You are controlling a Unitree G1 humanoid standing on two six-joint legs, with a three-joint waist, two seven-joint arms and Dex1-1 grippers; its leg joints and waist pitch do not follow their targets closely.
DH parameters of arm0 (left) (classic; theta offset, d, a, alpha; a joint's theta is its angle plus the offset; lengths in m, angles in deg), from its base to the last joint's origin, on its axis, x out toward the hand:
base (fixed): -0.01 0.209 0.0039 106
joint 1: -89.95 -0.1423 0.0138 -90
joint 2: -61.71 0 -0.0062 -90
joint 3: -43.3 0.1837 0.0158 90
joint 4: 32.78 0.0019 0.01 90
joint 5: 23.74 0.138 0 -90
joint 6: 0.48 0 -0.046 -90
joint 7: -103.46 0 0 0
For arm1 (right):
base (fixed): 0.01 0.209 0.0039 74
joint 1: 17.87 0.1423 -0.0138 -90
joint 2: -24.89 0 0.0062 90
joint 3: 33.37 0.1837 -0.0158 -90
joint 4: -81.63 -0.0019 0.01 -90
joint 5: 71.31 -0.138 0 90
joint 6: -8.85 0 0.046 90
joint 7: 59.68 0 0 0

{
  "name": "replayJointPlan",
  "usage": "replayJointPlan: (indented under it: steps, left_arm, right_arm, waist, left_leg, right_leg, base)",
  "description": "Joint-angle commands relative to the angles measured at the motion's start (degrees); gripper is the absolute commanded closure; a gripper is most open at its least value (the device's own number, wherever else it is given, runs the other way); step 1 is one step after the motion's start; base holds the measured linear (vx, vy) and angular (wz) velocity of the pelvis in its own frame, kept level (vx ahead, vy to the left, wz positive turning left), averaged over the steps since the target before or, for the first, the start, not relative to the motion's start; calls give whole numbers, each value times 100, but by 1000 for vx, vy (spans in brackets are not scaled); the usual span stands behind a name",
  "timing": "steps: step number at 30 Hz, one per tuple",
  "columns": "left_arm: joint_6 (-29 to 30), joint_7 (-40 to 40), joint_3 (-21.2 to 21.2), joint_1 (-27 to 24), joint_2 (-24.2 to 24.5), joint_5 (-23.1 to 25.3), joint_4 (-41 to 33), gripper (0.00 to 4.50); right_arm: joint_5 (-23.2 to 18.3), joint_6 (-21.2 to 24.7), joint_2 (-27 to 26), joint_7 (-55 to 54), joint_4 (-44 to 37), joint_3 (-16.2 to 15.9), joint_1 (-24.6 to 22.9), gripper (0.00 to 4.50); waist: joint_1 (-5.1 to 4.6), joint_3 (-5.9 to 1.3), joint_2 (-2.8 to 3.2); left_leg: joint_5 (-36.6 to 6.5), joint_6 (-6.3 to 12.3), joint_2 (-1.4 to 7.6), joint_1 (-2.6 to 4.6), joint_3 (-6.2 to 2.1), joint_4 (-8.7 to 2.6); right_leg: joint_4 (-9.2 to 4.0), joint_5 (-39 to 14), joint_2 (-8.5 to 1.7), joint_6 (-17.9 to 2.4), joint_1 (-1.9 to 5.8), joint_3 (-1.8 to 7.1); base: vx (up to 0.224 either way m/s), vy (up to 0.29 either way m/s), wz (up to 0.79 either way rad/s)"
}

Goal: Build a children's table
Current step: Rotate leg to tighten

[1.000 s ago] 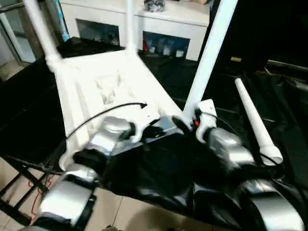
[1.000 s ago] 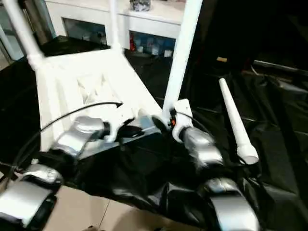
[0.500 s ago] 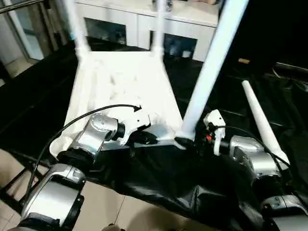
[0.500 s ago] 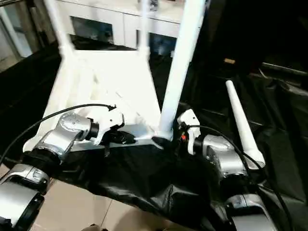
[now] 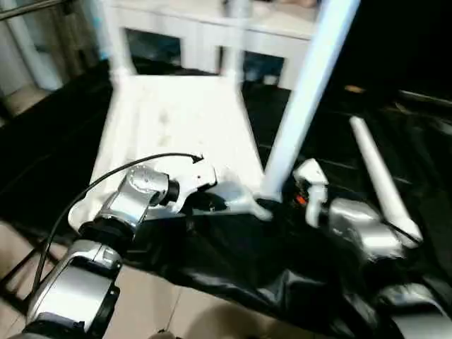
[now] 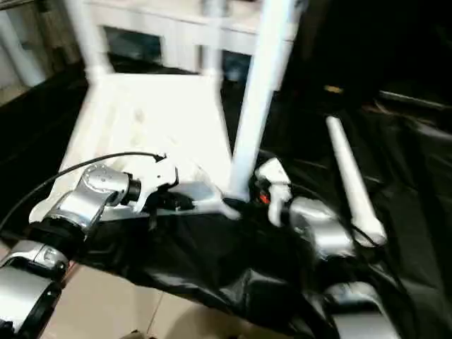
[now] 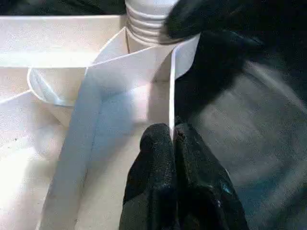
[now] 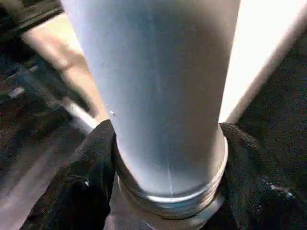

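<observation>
The black sheet (image 5: 233,275) covers the work surface, and on it the children's table (image 5: 176,120) lies upside down, ribbed underside up, in front of a white cabinet (image 5: 212,32). Three legs stand upright in its corner sockets: two at the far corners and one, the near leg (image 5: 304,92), at the corner closest to the robot's right arm. The loose leg (image 5: 385,180) lies on the sheet to the right, well apart from the tabletop.

The left gripper (image 7: 172,139) has its fingers pressed together on the thin near rim (image 7: 171,91) of the tabletop, pinching it just beside that corner socket. The right gripper (image 8: 168,158) has a finger on either side of the near leg's base, right above its threaded end, fingers (image 8: 81,177) touching the leg.

The step in hand looks like screwing this leg home. To do it well, the left pinch should hold the top firmly against turning, while the right keeps the leg upright so the thread does not cross.
</observation>
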Motion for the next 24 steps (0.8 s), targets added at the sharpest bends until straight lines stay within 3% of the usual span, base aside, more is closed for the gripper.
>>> replayJointPlan:
  steps: [1, 4, 9, 10, 12, 16, 24]
  left_arm:
    - [-7, 214, 75, 194, -496, -86, -117, 450]
    - [28, 347, 69, 222, -578, -67, -94, 450]
    - [214, 848, 66, 331, -1041, -48, -69, 450]
    - [208, 927, 101, 339, -1100, -16, -61, 450]
    - [186, 948, 129, 337, -1103, 15, -54, 450]
    - [128, 713, 177, 259, -964, 12, -126, 450]
    - [98, 102, 255, 82, -644, -45, -341, 450]
  right_arm:
    - [279, 41, -339, -975, 562, -92, 168, 175]
    - [297, 37, -422, -1355, 718, -16, 253, 176]
    - [240, -128, -739, -2104, 1205, 210, 545, 176]
    - [199, -197, -798, -1988, 1297, 241, 611, 120]
    - [148, -211, -824, -1883, 1334, 267, 646, 106]
    - [246, -300, -672, -1239, 1054, -10, 514, 62]
    - [125, -388, -316, 236, 421, -372, 154, 62]
  waist:
    - [-48, -324, 19]
    - [-80, -339, 17]
    - [-87, -358, 22]
    - [-73, -364, 25]
    - [-70, -370, 24]
    - [-43, -372, 23]
    - [-17, -368, 16]
  left_leg:
    - [-1886, -140, 262, 61, -225, -448]
    - [-1844, -43, 262, 100, -200, -422]
    - [-1608, 19, 264, 86, -167, -415]
    - [-1568, 66, 261, 89, -152, -408]
    - [-1488, 120, 262, 72, -149, -412]
    - [-1472, 190, 261, 83, -133, -403]
    - [-1406, 276, 287, 61, -148, -415]
  right_leg:
    - [-493, -3049, -569, -848, 219, 244]
    - [-523, -2925, -561, -837, 179, 275]
    - [-454, -2328, -534, -1058, 200, 287]
    - [-447, -2185, -529, -1093, 202, 293]
    - [-418, -1963, -518, -1165, 222, 292]
    - [-417, -1894, -520, -1203, 240, 293]
    - [-405, -1891, -535, -1193, 261, 291]
  base:
    - [0, 0, 0]
    - [0, 0, 0]
    - [0, 0, 0]
    - [0, 0, 0]
    - [0, 0, 0]
    - [0, 0, 0]
    - [0, 0, 0]
